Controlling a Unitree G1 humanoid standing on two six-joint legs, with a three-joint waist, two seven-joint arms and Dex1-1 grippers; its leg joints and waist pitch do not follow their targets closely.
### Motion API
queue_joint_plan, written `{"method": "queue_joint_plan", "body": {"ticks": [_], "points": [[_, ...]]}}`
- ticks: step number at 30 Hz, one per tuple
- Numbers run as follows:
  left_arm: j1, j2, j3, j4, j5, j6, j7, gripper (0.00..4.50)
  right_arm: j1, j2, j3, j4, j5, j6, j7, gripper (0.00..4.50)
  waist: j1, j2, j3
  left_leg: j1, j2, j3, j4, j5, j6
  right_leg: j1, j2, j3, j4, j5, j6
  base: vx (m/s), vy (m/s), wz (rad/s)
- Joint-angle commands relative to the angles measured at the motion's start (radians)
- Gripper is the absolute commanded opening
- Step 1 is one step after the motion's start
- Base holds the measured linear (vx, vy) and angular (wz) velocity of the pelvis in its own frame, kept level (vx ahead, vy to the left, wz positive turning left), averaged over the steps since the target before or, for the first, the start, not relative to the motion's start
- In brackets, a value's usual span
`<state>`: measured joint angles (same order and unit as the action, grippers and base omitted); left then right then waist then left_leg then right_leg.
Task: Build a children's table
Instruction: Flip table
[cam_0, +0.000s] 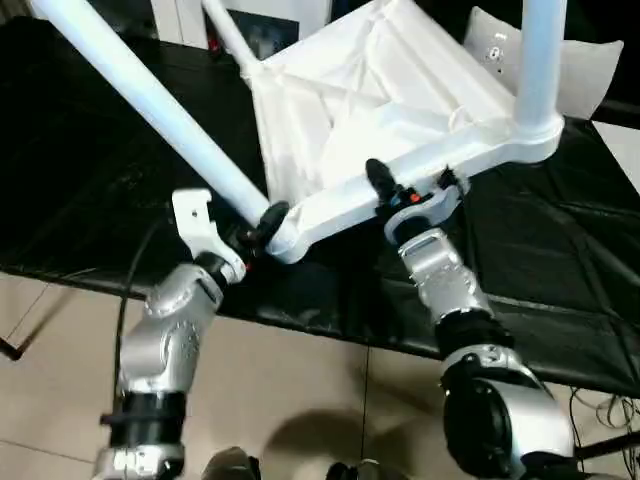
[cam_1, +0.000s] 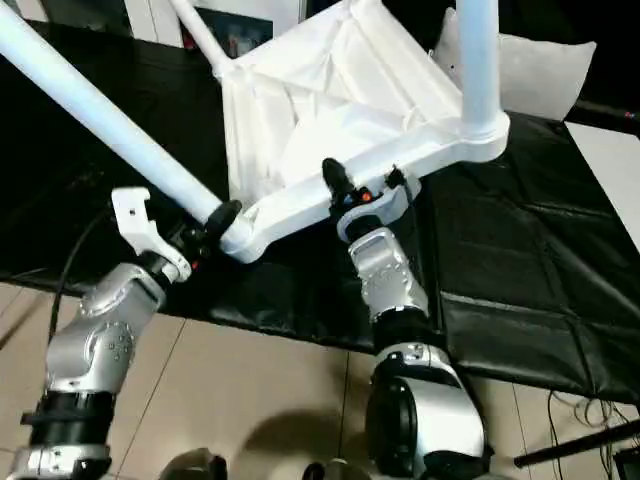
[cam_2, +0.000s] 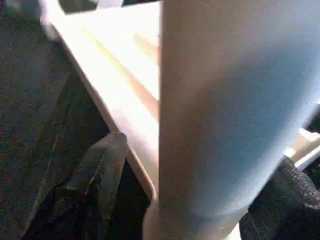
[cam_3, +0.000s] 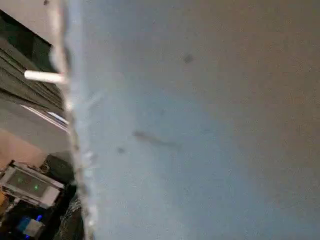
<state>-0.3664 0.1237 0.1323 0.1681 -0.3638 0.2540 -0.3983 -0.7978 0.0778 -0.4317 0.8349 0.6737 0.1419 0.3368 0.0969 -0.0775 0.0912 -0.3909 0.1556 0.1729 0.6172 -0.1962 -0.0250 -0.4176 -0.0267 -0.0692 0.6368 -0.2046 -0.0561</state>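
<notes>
Upside down on the black-covered counter (cam_0: 90, 170) lay the white table top (cam_0: 370, 110), legs in its sockets. Nearest, a slanting leg (cam_0: 150, 100) passed between the left hand's (cam_0: 262, 226) spread fingers (cam_2: 95, 175). Right hand (cam_0: 408, 190) clamped the top's near rim.

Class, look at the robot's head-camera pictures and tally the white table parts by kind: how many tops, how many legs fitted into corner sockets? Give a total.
Table top: 1
Legs in sockets: 3, the near-left leg, the right leg and the far leg
Total: 4 parts
</notes>
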Motion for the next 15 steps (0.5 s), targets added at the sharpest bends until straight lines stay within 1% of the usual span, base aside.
{"method": "queue_joint_plan", "body": {"ticks": [1, 2, 3, 4, 5, 6, 7, 8, 9, 10, 11, 12, 13, 14, 15], "points": [[0.001, 0.075, 0.093, 0.032, 0.043, -0.076, 0.016, 3.99, -0.018, -0.123, -0.083, -0.150, 0.006, -0.110, -0.012, 2.01, -0.002, 0.002, -0.101, 0.029, 0.081, -0.021, -0.055, 0.108, 0.127, 0.071, -0.129, 0.065, -0.044, 0.107, -0.198, 0.000, 0.000, 0.00], [0.003, 0.090, 0.088, 0.049, 0.047, -0.099, -0.002, 3.99, -0.014, -0.131, -0.087, -0.164, 0.002, -0.112, -0.026, 2.01, -0.001, 0.003, -0.102, 0.029, 0.080, -0.021, -0.055, 0.105, 0.122, 0.071, -0.129, 0.066, -0.043, 0.105, -0.195, 0.000, 0.000, 0.00], [0.011, 0.110, 0.081, 0.060, 0.048, -0.099, -0.025, 4.19, -0.006, -0.142, -0.086, -0.187, -0.007, -0.112, -0.037, 2.01, -0.003, 0.002, -0.101, 0.029, 0.081, -0.020, -0.055, 0.100, 0.118, 0.071, -0.130, 0.067, -0.042, 0.102, -0.195, 0.000, 0.000, 0.00], [0.022, 0.128, 0.071, 0.063, 0.051, -0.097, -0.049, 4.35, 0.003, -0.152, -0.082, -0.210, -0.022, -0.112, -0.050, 2.01, 0.000, 0.004, -0.100, 0.030, 0.081, -0.020, -0.056, 0.098, 0.111, 0.070, -0.130, 0.067, -0.043, 0.094, -0.192, 0.000, 0.000, 0.00], [0.031, 0.138, 0.066, 0.061, 0.048, -0.093, -0.067, 4.35, 0.009, -0.158, -0.078, -0.223, -0.031, -0.109, -0.060, 2.01, 0.000, 0.004, -0.100, 0.030, 0.081, -0.020, -0.056, 0.096, 0.107, 0.070, -0.130, 0.067, -0.042, 0.094, -0.192, 0.000, 0.000, 0.00], [0.050, 0.159, 0.055, 0.050, 0.044, -0.075, -0.096, 4.44, 0.023, -0.169, -0.072, -0.260, -0.042, -0.097, -0.078, 2.01, 0.002, 0.005, -0.099, 0.030, 0.081, -0.019, -0.057, 0.088, 0.094, 0.070, -0.129, 0.067, -0.042, 0.092, -0.192, 0.000, 0.000, 0.00], [0.050, 0.159, 0.055, 0.050, 0.044, -0.075, -0.096, 4.48, 0.023, -0.169, -0.072, -0.260, -0.042, -0.097, -0.078, 2.01, 0.002, 0.005, -0.099, 0.030, 0.081, -0.019, -0.057, 0.088, 0.094, 0.070, -0.129, 0.067, -0.042, 0.092, -0.192, 0.000, 0.000, 0.00], [0.084, 0.194, 0.043, 0.023, 0.040, -0.052, -0.140, 4.49, 0.048, -0.185, -0.067, -0.328, -0.052, -0.065, -0.113, 2.01, 0.008, 0.007, -0.097, 0.036, 0.084, -0.019, -0.059, 0.078, 0.081, 0.065, -0.126, 0.068, -0.042, 0.083, -0.180, 0.000, 0.000, 0.00], [0.087, 0.196, 0.042, 0.022, 0.039, -0.051, -0.143, 4.50, 0.050, -0.186, -0.066, -0.332, -0.053, -0.062, -0.116, 2.00, 0.011, 0.007, -0.098, 0.038, 0.083, -0.017, -0.058, 0.075, 0.077, 0.064, -0.123, 0.067, -0.040, 0.087, -0.173, 0.000, 0.000, 0.00], [0.107, 0.212, 0.039, 0.003, 0.034, -0.036, -0.160, 4.50, 0.066, -0.197, -0.063, -0.370, -0.065, -0.042, -0.140, 2.00, 0.012, 0.007, -0.097, 0.039, 0.080, -0.017, -0.059, 0.070, 0.070, 0.066, -0.119, 0.068, -0.042, 0.090, -0.158, 0.000, 0.000, 0.00], [0.129, 0.228, 0.036, -0.017, 0.026, -0.026, -0.178, 4.50, 0.083, -0.210, -0.061, -0.412, -0.077, -0.018, -0.168, 2.00, 0.014, 0.006, -0.096, 0.036, 0.078, -0.017, -0.060, 0.071, 0.064, 0.068, -0.118, 0.069, -0.042, 0.094, -0.147, 0.000, 0.000, 0.00], [0.137, 0.237, 0.032, -0.022, 0.020, -0.030, -0.188, 4.50, 0.092, -0.215, -0.061, -0.434, -0.079, -0.005, -0.182, 1.99, 0.015, 0.005, -0.093, 0.035, 0.077, -0.016, -0.062, 0.054, 0.060, 0.066, -0.118, 0.069, -0.046, 0.071, -0.140, 0.000, 0.000, 0.00], [0.157, 0.251, 0.019, -0.054, 0.003, -0.014, -0.217, 4.50, 0.104, -0.225, -0.056, -0.464, -0.095, 0.012, -0.205, 1.99, 0.018, 0.007, -0.090, 0.037, 0.078, -0.017, -0.065, 0.045, 0.054, 0.063, -0.119, 0.070, -0.049, 0.047, -0.135, 0.000, 0.000, 0.00], [0.157, 0.251, 0.019, -0.054, 0.003, -0.014, -0.217, 4.50, 0.104, -0.225, -0.056, -0.464, -0.095, 0.012, -0.205, 1.99, 0.016, 0.005, -0.086, 0.037, 0.078, -0.015, -0.067, 0.004, 0.039, 0.060, -0.122, 0.070, -0.057, -0.013, -0.134, 0.000, 0.000, 0.00], [0.170, 0.259, 0.009, -0.075, -0.008, -0.004, -0.237, 4.50, 0.112, -0.231, -0.053, -0.481, -0.105, 0.022, -0.219, 1.99, 0.017, 0.006, -0.085, 0.038, 0.079, -0.015, -0.068, -0.018, 0.028, 0.061, -0.123, 0.071, -0.060, -0.047, -0.133, 0.000, 0.000, 0.00]]}}
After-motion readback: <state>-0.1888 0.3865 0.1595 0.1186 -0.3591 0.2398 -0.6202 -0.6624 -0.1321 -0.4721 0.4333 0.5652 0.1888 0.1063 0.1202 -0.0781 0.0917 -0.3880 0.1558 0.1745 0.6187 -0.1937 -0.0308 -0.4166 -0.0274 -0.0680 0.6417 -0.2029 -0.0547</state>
